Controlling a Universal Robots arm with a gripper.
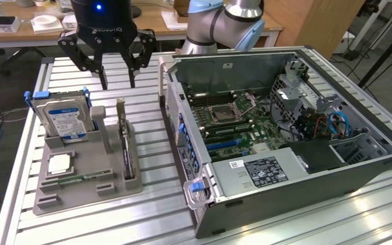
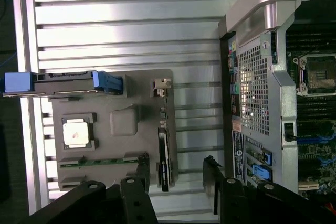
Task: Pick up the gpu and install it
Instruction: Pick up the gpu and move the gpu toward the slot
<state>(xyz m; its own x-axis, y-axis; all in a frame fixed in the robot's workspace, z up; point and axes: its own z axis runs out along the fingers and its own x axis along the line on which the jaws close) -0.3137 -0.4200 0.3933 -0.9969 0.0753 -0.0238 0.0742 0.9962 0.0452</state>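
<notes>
1. The gripper (image 1: 118, 82) (image 2: 176, 174) hung in the upper left of the exterior view, fingers spread wide, holding nothing.
2. The gpu (image 1: 126, 148) (image 2: 164, 156) stood on edge in the grey tray (image 1: 80, 191), left of centre, lower in frame than the gripper.
3. The open computer case (image 1: 305, 199) lay at the right.

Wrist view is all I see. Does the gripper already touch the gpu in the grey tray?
Observer: No. The gripper hangs open in the air, apart from the gpu.
Operator: How does the gpu sit?
Observer: It stands upright on its long edge in a slot of the tray.
Operator: Is the case ready?
Observer: The case lies on its side, open upward; its blue motherboard slots show no card.
</notes>
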